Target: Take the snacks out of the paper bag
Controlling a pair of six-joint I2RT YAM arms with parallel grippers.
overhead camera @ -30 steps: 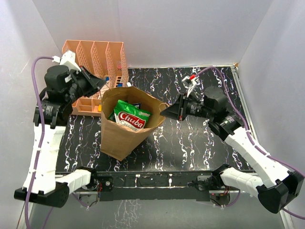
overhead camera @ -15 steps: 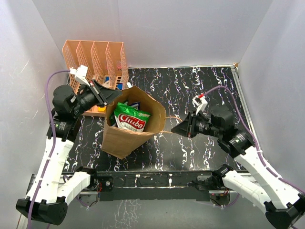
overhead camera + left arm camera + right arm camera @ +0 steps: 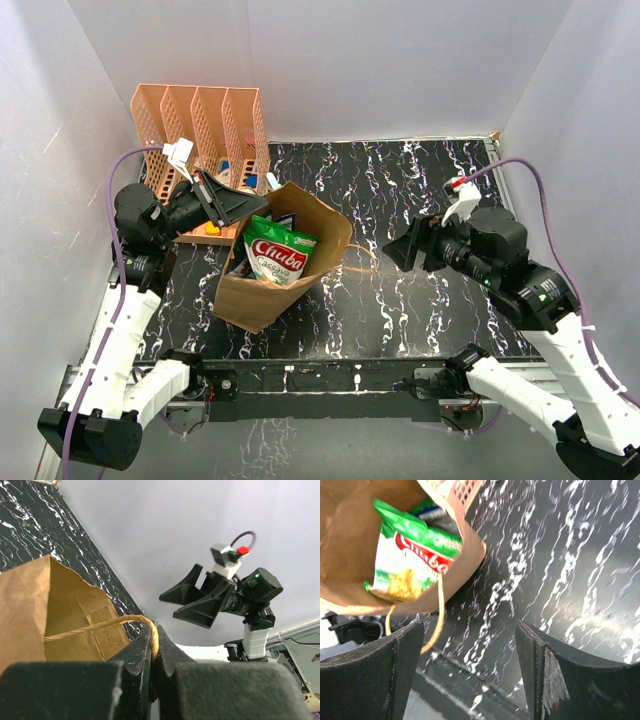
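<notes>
The brown paper bag (image 3: 262, 285) stands tilted on the table left of centre, its mouth open. A green snack packet (image 3: 277, 252) with a red logo sticks up inside, and a darker packet (image 3: 436, 514) lies behind it. My left gripper (image 3: 248, 206) is at the bag's far rim, shut on the twisted paper handle (image 3: 100, 625). My right gripper (image 3: 402, 250) hovers open to the right of the bag, holding nothing. The bag's other handle (image 3: 362, 257) hangs loose toward it. In the right wrist view the bag (image 3: 350, 540) is at upper left, ahead of the open gripper (image 3: 470, 675).
An orange perforated file organizer (image 3: 200, 115) stands at the back left, just behind the bag, with small stationery items at its foot. Black marbled tabletop (image 3: 440, 180) spreads right of the bag. White walls enclose the table on three sides.
</notes>
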